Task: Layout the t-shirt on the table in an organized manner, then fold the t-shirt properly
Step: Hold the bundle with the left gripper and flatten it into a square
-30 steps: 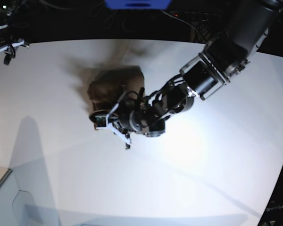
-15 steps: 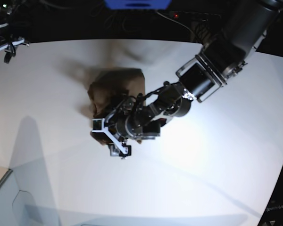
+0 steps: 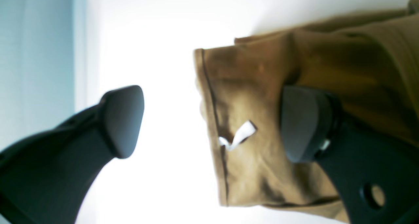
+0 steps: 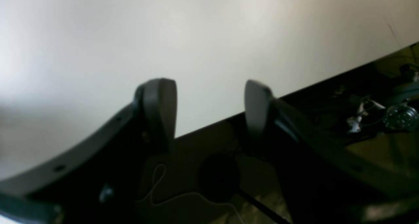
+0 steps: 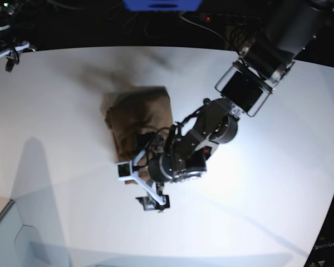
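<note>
The brown t-shirt (image 5: 138,114) lies folded into a compact bundle on the white table (image 5: 256,183), left of centre. In the left wrist view the t-shirt (image 3: 255,86) shows a stitched hem and a small white tag (image 3: 239,137). My left gripper (image 5: 138,186) hovers at the bundle's near edge, open and holding nothing. Seen close up, the left gripper (image 3: 211,122) has one finger above bare table and the other above the cloth. My right gripper (image 5: 8,55) stays at the far left corner. Its wrist view shows the right gripper (image 4: 209,107) open and empty over the table (image 4: 196,37) edge.
A blue object (image 5: 161,4) sits beyond the far edge among dark cables. A pale translucent panel (image 5: 22,239) covers the near left corner. Dark floor with cables and hardware (image 4: 386,116) lies past the table edge by the right gripper.
My left gripper has opened and let go of the t-shirt, then drawn back toward the near edge. The bundle stays folded. The right arm has not moved.
</note>
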